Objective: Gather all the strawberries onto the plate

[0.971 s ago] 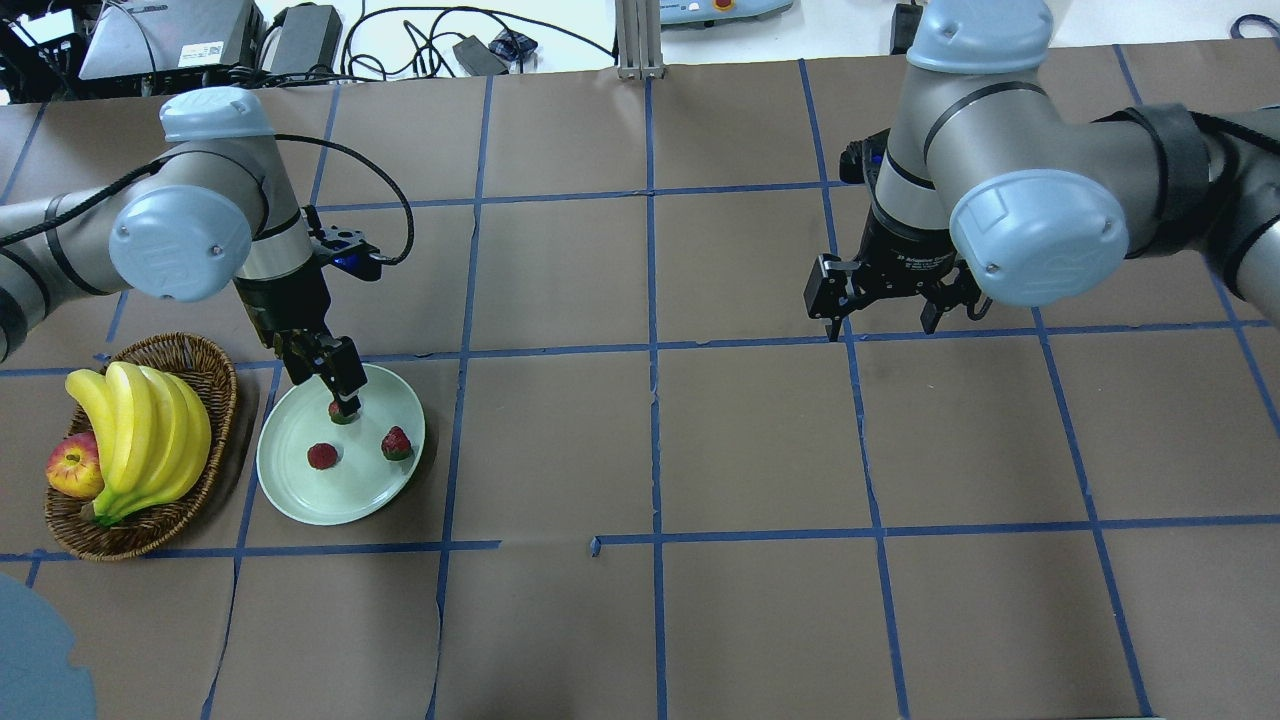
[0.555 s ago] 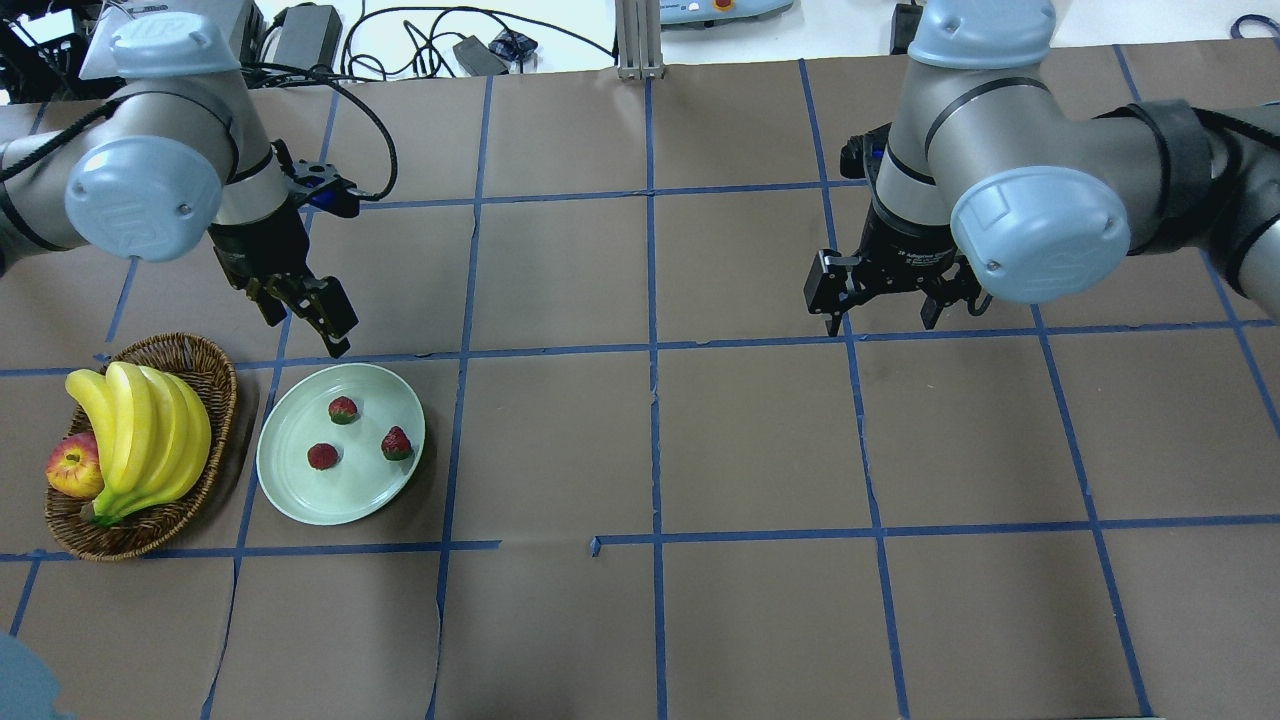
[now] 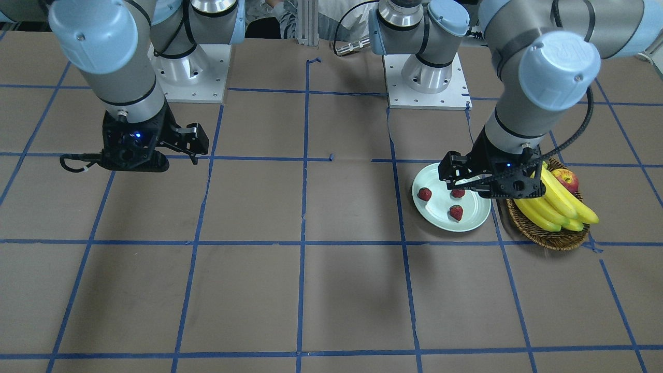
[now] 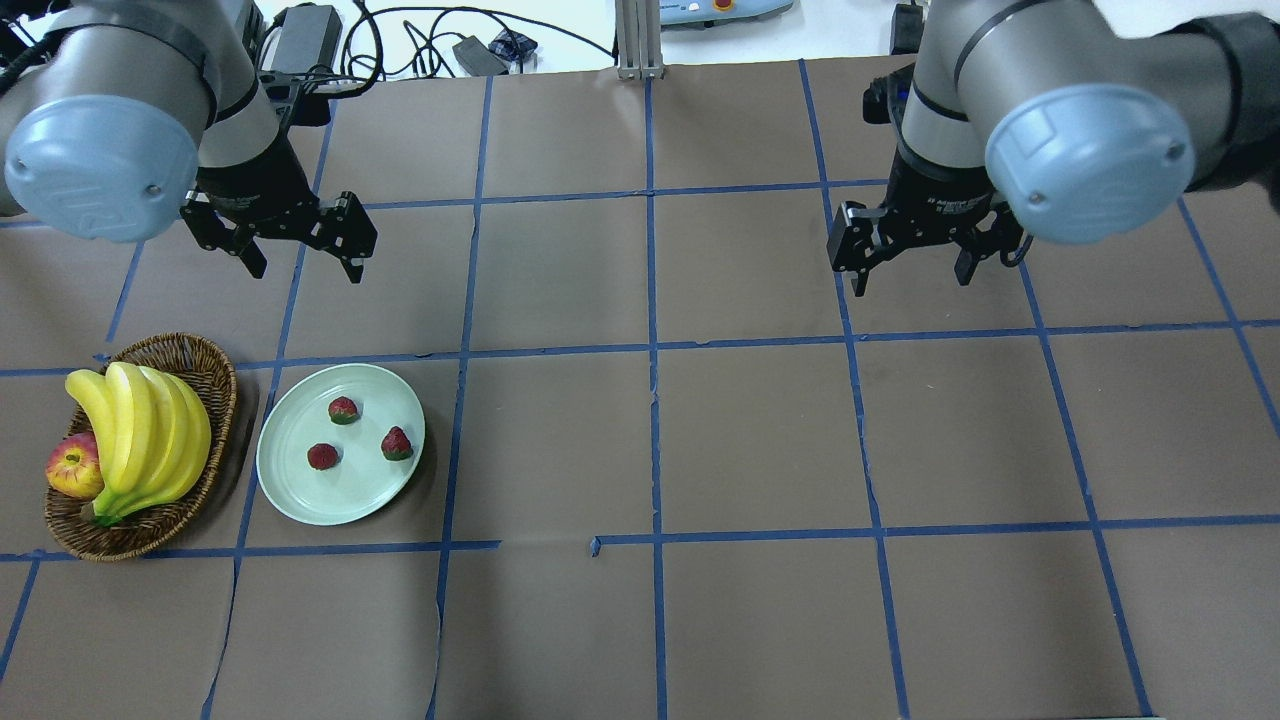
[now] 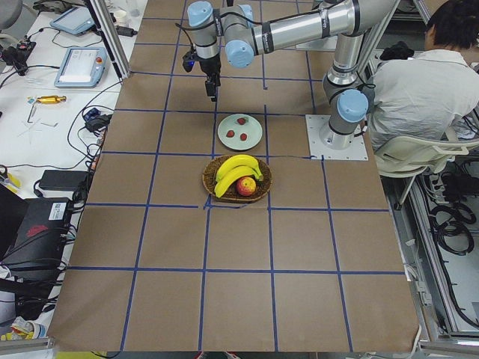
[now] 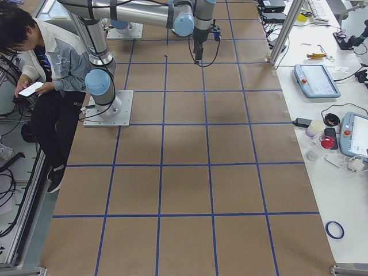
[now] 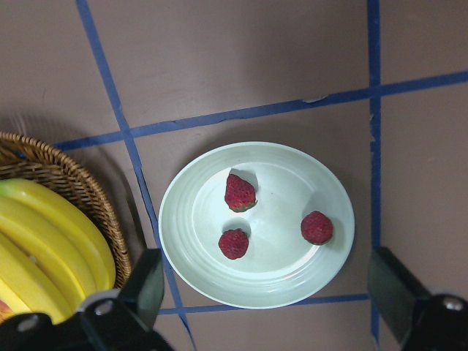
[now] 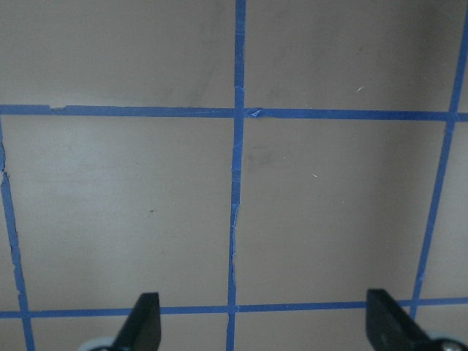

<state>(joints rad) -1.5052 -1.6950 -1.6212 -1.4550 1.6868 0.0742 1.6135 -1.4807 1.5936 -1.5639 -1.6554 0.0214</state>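
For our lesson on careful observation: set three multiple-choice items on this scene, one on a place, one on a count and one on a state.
1. The strawberries lie: A beside the plate; B on it; C under it.
2. Number of strawberries: A two; B four; C three.
3. The left gripper is: A open and empty; B shut on a strawberry; C shut and empty.

Answers:
1. B: every berry rests inside the plate's rim.
2. C: the left wrist view shows three red berries.
3. A: its fingers stand wide apart with nothing between them.
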